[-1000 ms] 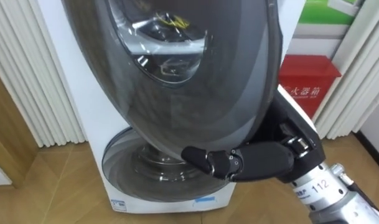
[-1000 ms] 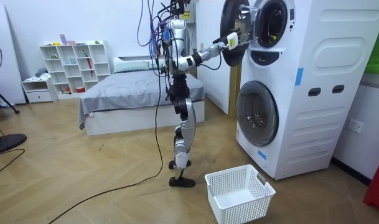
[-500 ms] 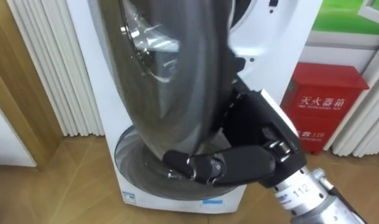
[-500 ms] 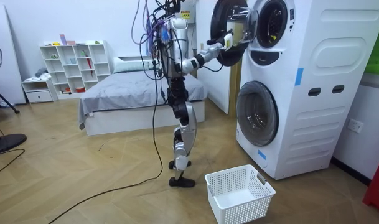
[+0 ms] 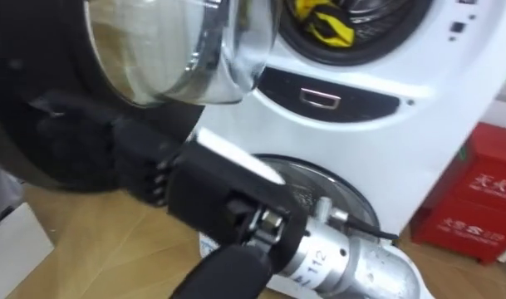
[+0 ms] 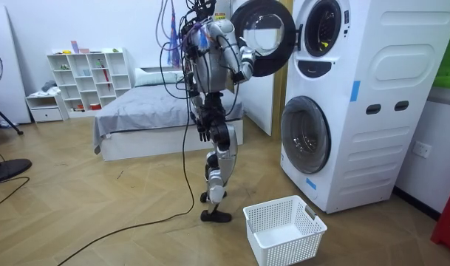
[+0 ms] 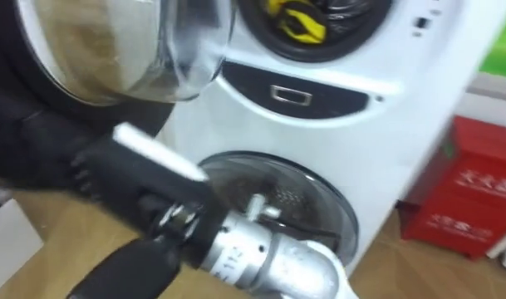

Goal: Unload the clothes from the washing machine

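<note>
The upper door has now swung wide open. My right hand is at its dark rim, but I cannot tell its grip. The yellow clothes lie inside the drum, free to reach.

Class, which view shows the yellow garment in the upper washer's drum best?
The left eye view: the yellow garment lies at the front of the drum, close and unblocked. The right eye view shows nearly the same, slightly less of it. In the room view it is too small to tell.

Right arm bent and raised, the right hand held out at shoulder height.
</note>
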Tool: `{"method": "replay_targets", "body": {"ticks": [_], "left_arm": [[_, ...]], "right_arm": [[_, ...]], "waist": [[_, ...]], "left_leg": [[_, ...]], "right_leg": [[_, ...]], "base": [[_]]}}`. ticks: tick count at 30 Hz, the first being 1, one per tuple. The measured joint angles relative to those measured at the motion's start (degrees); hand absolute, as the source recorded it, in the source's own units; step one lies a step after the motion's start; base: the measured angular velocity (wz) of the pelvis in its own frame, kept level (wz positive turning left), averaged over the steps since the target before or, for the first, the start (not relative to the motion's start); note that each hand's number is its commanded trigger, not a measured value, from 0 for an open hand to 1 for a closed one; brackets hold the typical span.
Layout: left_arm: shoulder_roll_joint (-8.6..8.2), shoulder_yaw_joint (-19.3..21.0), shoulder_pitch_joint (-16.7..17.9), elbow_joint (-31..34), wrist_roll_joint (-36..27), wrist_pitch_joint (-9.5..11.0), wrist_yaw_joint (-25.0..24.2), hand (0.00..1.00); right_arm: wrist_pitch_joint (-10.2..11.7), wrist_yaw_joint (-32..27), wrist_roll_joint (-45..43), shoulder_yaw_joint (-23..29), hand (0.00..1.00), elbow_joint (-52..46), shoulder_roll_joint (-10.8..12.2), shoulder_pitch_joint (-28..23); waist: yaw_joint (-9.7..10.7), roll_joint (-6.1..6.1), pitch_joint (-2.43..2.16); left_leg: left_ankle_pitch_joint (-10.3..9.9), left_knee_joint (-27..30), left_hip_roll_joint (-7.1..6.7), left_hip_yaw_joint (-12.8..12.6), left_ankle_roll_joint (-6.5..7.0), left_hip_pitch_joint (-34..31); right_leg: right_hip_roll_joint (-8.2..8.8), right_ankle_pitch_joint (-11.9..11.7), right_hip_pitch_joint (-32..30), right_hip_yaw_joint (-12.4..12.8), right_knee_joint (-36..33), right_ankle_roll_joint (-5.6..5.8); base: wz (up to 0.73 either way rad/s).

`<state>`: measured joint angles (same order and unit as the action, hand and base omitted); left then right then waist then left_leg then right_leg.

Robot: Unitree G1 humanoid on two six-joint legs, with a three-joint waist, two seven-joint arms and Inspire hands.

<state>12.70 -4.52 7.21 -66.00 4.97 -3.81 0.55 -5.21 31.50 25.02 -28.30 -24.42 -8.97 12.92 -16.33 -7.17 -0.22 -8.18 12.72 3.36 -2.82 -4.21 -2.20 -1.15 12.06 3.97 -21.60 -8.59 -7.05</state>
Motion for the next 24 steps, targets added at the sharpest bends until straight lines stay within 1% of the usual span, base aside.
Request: {"method": "replay_targets", "body": {"ticks": [1,2,3,6,12,19,22,23,24], "left_arm": [[0.0,0.14,-0.03,0.0,-0.48,0.0,0.0,0.0],[0.0,0.35,-0.15,0.0,-1.01,0.01,0.0,0.0],[0.02,0.44,-0.43,0.0,-1.05,0.02,0.0,0.0],[0.02,0.43,-0.6,0.04,-1.89,0.03,0.03,0.0],[0.06,0.46,-0.51,0.05,-4.25,0.12,0.37,0.0],[0.04,1.46,-0.38,0.15,-4.3,0.18,0.37,0.0],[0.04,1.43,-0.21,0.69,-4.2,0.17,0.38,0.0],[0.03,1.43,-0.23,0.7,-4.17,0.14,0.38,0.0],[0.02,1.4,-0.27,0.69,-4.14,0.05,0.39,0.0]], "right_arm": [[-0.02,0.18,0.0,0.0,0.0,0.39,0.01,0.01],[-0.03,0.57,0.0,-0.01,0.0,1.22,0.09,0.14],[-0.28,0.62,0.0,0.0,0.0,1.62,0.08,0.16],[-0.67,0.78,0.21,-0.05,0.0,2.43,0.07,0.16],[-0.66,0.45,0.54,-0.27,0.0,3.35,0.07,0.16],[-0.66,0.44,0.43,-0.33,0.0,3.34,0.07,0.16],[-0.66,0.31,0.43,-0.33,0.0,3.34,0.02,0.16],[-0.66,0.36,0.43,-0.33,0.0,3.34,-0.14,0.16],[-0.66,0.38,0.25,-0.32,0.0,3.34,-0.61,0.16]], "waist": [[-0.01,0.08,0.06],[-0.05,0.32,0.23],[-0.05,0.48,0.52],[-0.15,0.69,0.74],[-0.21,0.92,0.88],[-0.52,0.81,0.81],[-0.53,0.91,0.87],[-0.5,0.92,0.88],[-0.01,0.92,0.88]], "left_leg": [[-0.04,-0.01,-0.08,0.0,0.06,-0.02],[-0.15,-0.01,-0.18,-0.01,0.26,-0.02],[-0.21,-0.02,-0.27,-0.02,0.35,-0.04],[-0.22,-0.2,-0.49,-0.15,0.39,-0.14],[-0.22,-0.92,-0.88,-0.21,0.39,-0.09],[-0.24,-2.05,-0.88,-0.3,0.41,0.78],[-0.44,-2.02,-0.89,-0.31,0.7,0.86],[-0.62,-1.99,-0.94,-0.39,0.97,0.82],[-0.8,-1.98,-1.05,-0.45,1.19,0.79]], "right_leg": [[0.08,0.06,0.01,-0.01,0.0,0.11],[0.19,0.13,0.01,-0.01,-0.03,0.25],[0.27,0.14,0.0,0.01,-0.02,0.36],[0.51,0.24,-0.06,0.13,-0.06,0.59],[0.82,0.38,-0.13,0.26,-0.08,0.84],[0.93,0.43,-0.07,0.56,-0.58,1.02],[1.07,0.63,-0.18,0.6,-1.16,1.41],[1.12,0.8,-0.19,0.84,-1.2,1.69],[1.2,1.16,-0.2,1.3,-1.26,2.33]], "base": [[0.06],[0.0],[0.0],[-0.03],[-0.01],[-0.02],[0.02],[0.06],[0.08]]}}
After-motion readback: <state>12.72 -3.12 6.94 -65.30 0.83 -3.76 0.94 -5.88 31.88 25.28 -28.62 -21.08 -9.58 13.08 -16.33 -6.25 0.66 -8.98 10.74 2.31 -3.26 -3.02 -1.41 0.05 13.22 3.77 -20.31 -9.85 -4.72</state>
